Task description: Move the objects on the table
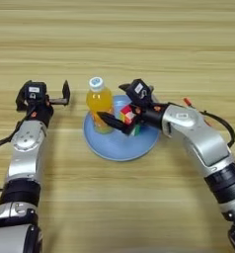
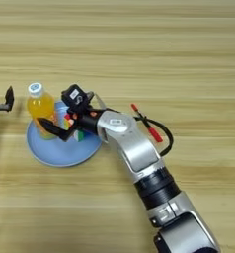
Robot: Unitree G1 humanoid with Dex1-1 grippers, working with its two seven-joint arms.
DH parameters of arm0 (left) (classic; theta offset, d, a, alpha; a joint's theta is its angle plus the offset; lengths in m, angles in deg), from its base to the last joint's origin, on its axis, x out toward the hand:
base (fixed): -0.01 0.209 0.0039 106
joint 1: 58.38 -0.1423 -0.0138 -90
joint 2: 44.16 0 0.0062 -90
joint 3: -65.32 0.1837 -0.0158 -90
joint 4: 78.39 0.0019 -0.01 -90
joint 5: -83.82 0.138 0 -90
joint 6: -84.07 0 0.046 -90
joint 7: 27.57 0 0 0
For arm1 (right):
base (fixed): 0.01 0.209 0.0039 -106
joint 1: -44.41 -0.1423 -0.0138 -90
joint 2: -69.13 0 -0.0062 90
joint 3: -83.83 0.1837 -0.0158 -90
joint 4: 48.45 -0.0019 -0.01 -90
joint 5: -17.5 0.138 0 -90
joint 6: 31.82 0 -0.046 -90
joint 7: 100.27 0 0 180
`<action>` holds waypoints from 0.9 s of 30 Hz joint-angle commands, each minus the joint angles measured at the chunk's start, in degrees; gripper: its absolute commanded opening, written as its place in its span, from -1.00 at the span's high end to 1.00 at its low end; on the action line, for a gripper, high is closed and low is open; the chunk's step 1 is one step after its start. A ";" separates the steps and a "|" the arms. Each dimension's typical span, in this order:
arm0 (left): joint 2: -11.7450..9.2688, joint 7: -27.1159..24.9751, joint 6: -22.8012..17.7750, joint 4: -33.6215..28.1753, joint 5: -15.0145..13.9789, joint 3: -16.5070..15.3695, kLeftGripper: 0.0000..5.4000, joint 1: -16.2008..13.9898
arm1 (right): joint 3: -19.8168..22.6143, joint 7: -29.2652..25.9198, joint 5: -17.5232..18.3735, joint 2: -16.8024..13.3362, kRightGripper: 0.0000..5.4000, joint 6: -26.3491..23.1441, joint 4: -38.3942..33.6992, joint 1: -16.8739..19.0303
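Observation:
A light blue plate (image 1: 114,147) lies on the wooden table (image 1: 139,39). An orange-drink bottle (image 1: 99,105) with a white cap stands upright on the plate's left part. My right gripper (image 1: 120,117) reaches in from the right, open around the multicoloured puzzle cube (image 1: 130,118) on the plate. Its lower finger (image 1: 109,122) stretches left almost to the bottle. My left gripper (image 1: 54,97) is parked left of the bottle, open and holding nothing. A thin red pen (image 2: 148,126) lies behind my right forearm.
A black cable (image 2: 165,136) loops off my right arm across the pen. The left forearm (image 1: 25,148) lies along the table's left side.

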 commanded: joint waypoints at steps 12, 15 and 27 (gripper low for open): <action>-0.15 0.36 -0.99 -0.82 0.30 0.33 -0.99 -0.04 | -0.73 -0.49 -2.99 4.50 -1.00 5.21 9.72 -5.44; -0.10 0.40 -1.10 -1.11 0.28 0.37 -0.99 -0.17 | -0.87 -0.64 -3.51 5.54 -1.00 6.56 12.04 -6.47; 0.14 0.48 -1.34 -1.82 0.22 0.43 -0.99 -0.53 | -0.47 -1.34 -4.65 8.67 -1.00 11.32 19.27 -8.47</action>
